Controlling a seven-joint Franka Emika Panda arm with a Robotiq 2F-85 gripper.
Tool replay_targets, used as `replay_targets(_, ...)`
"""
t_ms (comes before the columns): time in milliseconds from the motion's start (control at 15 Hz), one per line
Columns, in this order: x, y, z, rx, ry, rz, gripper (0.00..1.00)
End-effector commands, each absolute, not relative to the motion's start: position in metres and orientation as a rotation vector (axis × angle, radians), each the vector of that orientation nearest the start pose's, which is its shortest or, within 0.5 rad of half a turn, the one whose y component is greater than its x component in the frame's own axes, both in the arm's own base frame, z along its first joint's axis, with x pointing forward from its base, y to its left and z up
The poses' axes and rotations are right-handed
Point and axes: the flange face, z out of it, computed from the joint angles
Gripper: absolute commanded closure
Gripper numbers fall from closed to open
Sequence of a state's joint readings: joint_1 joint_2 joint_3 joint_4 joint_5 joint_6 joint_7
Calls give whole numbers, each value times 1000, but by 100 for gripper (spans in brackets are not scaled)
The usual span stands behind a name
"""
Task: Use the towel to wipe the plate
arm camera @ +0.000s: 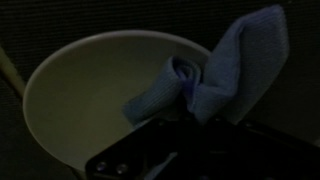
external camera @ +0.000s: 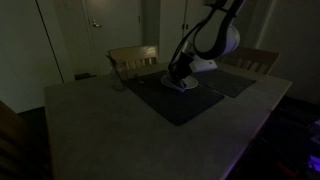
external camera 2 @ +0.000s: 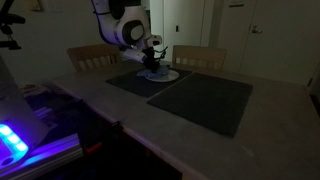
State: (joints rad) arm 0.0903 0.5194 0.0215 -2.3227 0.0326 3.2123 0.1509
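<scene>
Towel (arm camera: 232,62) blue, crumpled, soft folds, round pale plate (arm camera: 80,95)

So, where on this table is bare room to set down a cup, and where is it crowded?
The wide table top between the mats and the near edge is bare. The mat beside the plate is bare too. It is crowded at the plate: the end effector holds the towel over it, with the arm above.
</scene>
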Motion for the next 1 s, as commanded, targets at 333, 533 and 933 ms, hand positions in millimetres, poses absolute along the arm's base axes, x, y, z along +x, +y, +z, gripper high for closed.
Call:
replay_targets(333,585,52,133,-3031,51,-584,98)
replay_targets(533,597,40,132,-3035,33,-613,98)
replay_targets(933,601,-2,136,-3065,19,-649,98)
